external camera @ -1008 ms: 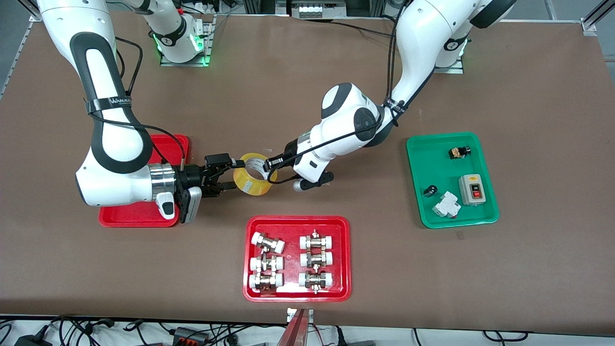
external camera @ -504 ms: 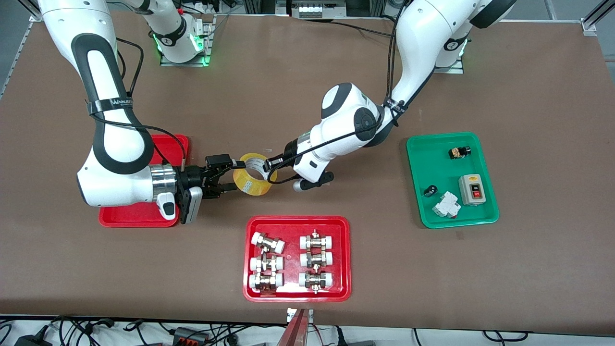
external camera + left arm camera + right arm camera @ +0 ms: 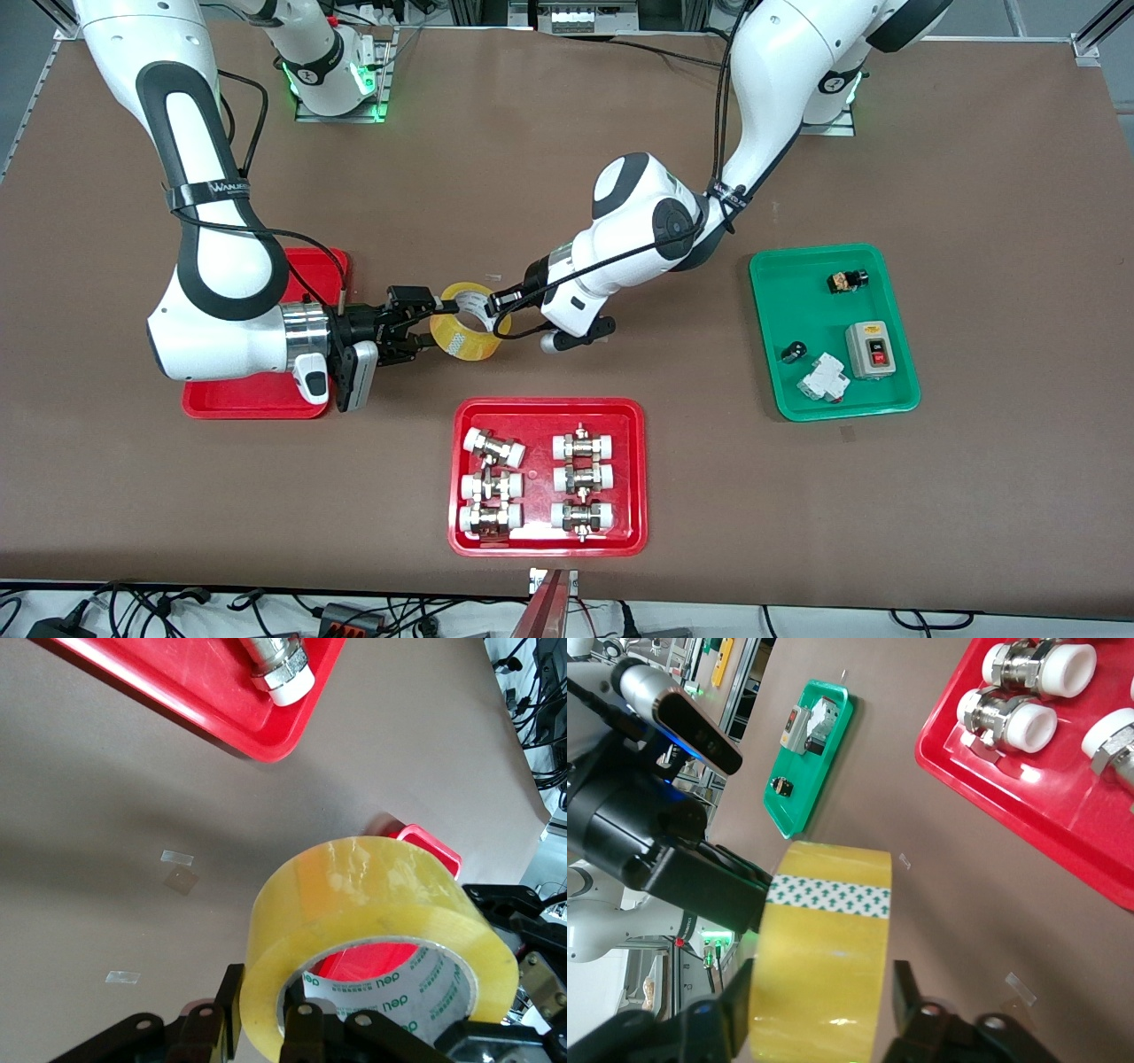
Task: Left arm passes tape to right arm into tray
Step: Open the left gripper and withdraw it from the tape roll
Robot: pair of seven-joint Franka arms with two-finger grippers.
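The yellow tape (image 3: 461, 335) hangs in the air over the table's middle, between the two grippers. My left gripper (image 3: 493, 310) is shut on the roll's wall, one finger inside the whitish core and one outside, as the left wrist view (image 3: 266, 1010) shows on the tape (image 3: 372, 895). My right gripper (image 3: 428, 323) is open, with its fingers on either side of the roll's width (image 3: 824, 966); a gap shows at one finger. The plain red tray (image 3: 266, 397) lies under the right arm's wrist, partly hidden by it.
A red tray (image 3: 549, 545) with white-capped metal fittings lies nearer to the front camera than the tape. A green tray (image 3: 797, 292) with small electrical parts lies toward the left arm's end. Bare brown table lies around them.
My right gripper has crept toward the tape, so its open fingers now reach farther along the roll. The left arm and the tape have stayed still.
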